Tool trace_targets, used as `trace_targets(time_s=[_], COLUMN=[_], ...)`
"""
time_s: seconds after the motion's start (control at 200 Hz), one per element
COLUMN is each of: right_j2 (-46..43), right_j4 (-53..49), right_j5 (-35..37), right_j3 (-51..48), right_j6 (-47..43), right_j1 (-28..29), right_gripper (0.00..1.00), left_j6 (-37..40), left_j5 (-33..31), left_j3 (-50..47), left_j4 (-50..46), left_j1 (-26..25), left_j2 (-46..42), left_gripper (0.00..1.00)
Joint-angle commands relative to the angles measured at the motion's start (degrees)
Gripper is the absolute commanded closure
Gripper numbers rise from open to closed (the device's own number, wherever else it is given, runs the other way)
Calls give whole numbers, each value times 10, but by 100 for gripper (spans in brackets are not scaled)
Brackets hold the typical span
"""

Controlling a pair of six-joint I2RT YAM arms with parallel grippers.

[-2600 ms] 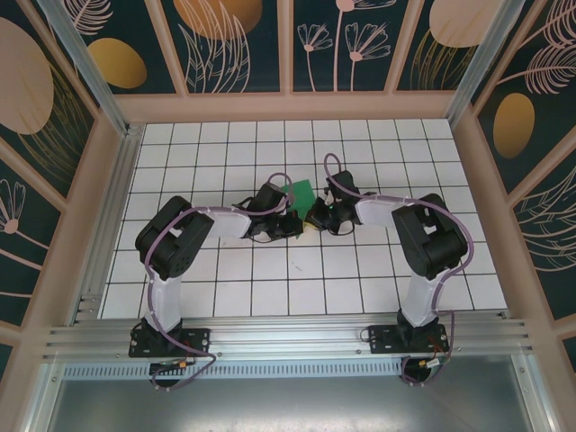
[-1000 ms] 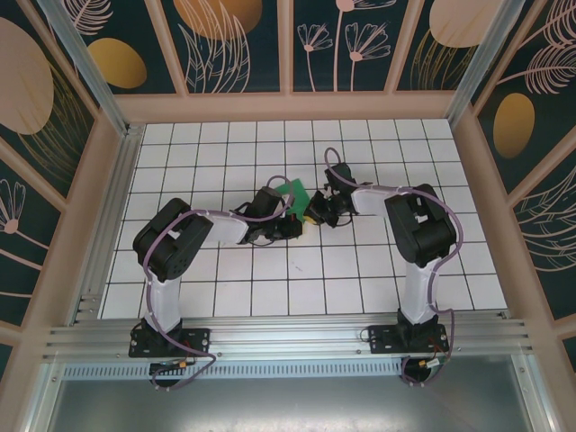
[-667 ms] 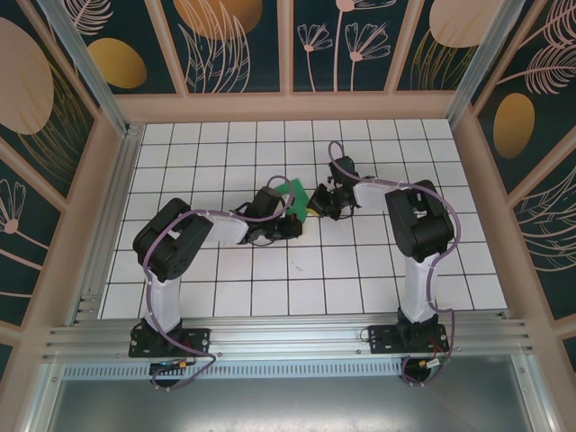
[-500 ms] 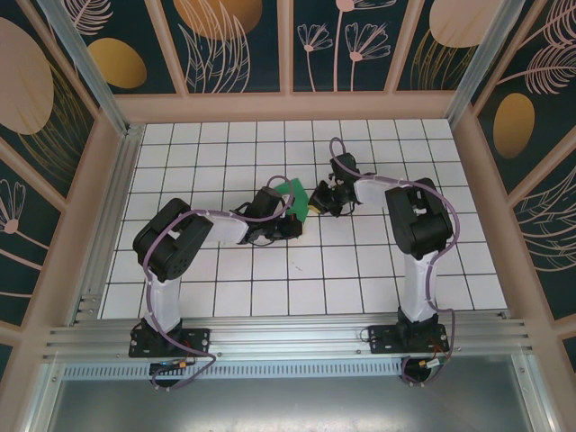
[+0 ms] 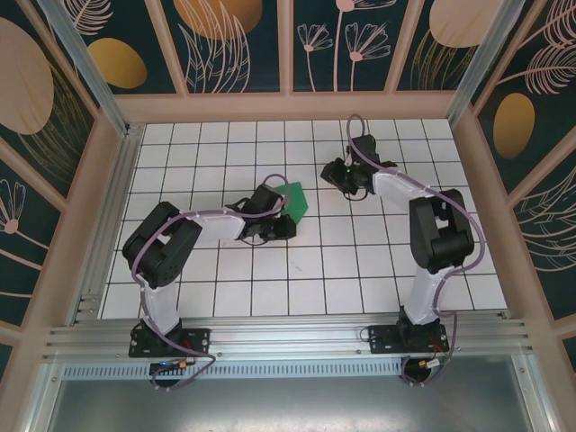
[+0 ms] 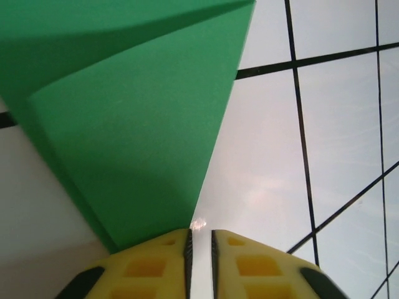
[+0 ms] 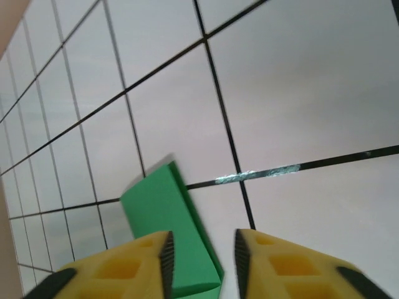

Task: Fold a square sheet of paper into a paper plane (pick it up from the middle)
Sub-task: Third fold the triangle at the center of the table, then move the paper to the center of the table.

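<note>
The green sheet of paper [image 5: 294, 200] lies folded on the white tiles mid-table, a small thick wedge with creases. In the left wrist view the paper [image 6: 124, 124] narrows down to my left finger. My left gripper [image 5: 285, 218] sits low at the paper's near edge. Its jaws [image 6: 200, 243] stand a narrow slit apart, with bare tile in the gap. My right gripper [image 5: 328, 173] hangs above the table to the paper's right and farther back, apart from it. It is open [image 7: 201, 252] and holds nothing. The paper [image 7: 163, 208] lies below its left finger.
The white tiled table [image 5: 360, 270] is walled by a wooden frame [image 5: 292, 106] at the back and sides. A metal rail [image 5: 288, 335] with both arm bases runs along the near edge. Black grid lines [image 7: 293, 167] cross the tiles under the right gripper.
The right gripper has let go of the paper and drawn back to the far right, rising. Both grippers' jaws have parted. The paper now rests on the tiles by the left gripper.
</note>
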Motion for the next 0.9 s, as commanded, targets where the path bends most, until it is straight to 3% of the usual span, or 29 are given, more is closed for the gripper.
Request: trace_targets(time_s=[0.0,0.165,0.275,0.435,0.605,0.891], right_j2=[-39,-24,10,64,110,120], right_j4=[4,3,6,-5,-6,28], right_j5=[-6,-78,-151,-188,-210,-273], right_j3=[-44,-62,-51,-7,25,14], right_j6=[-44,-88,-108,-138,-148,-152], right_j1=[4,9,18,44,52,51], right_gripper=[56,46,46,45,48,63], left_j6=[6,-52,-88,-126,-147,-157], left_j5=[-47,-137,-150,-169,-194,-195], left_j3=[-10,-20,-37,-44,-61,-93], left_j4=[-42,-31,4,29,31,29], left_j1=[4,5,5,7,18,46], left_j2=[-66,-111,-111,-109,-126,-152], left_gripper=[71,60,57,57,50,44])
